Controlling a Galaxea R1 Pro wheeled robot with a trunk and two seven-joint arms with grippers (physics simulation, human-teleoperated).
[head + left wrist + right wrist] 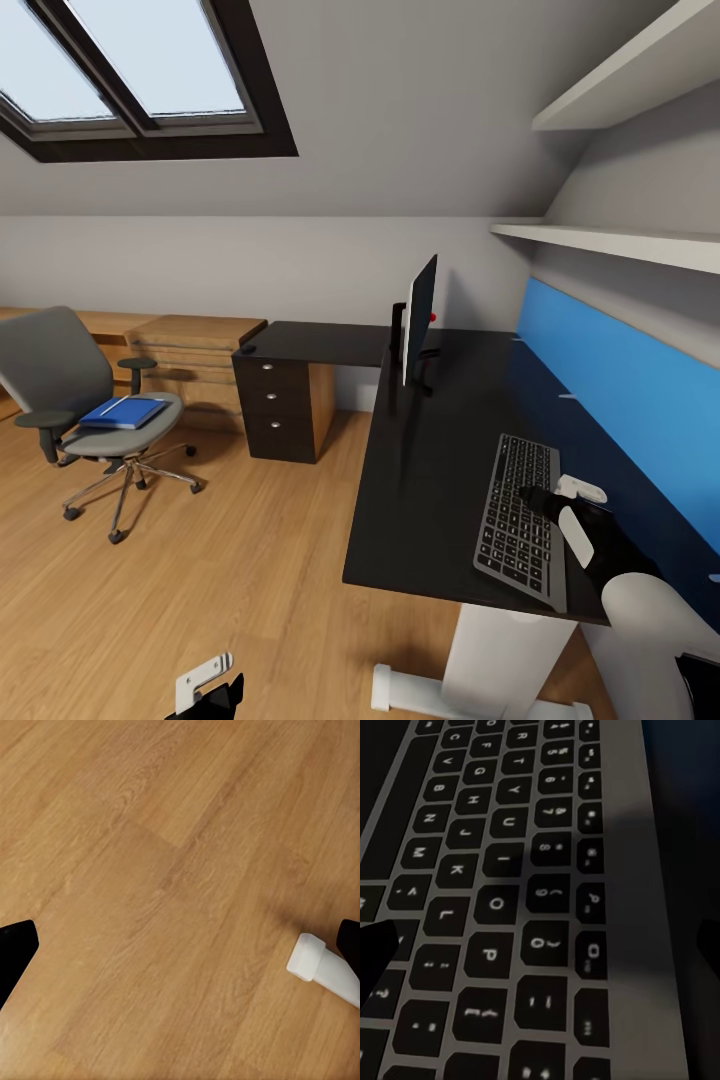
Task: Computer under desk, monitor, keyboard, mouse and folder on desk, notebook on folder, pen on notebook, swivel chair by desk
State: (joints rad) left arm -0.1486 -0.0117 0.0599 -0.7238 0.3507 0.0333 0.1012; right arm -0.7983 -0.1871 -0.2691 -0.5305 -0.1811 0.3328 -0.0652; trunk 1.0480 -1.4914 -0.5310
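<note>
The right gripper, fingers apart, hovers over the keyboard on the desk's near right; the left gripper's fingers are apart too.

The skylight is cut off by the upper left edge of the head view. The keyboard is partly covered at lower right by the right gripper, whose jaws are open. The items on the folder are too small to be told apart.

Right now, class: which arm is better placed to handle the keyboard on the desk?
The right: its end effector hovers over the keyboard, while the left end effector hangs low above the floor.
</note>
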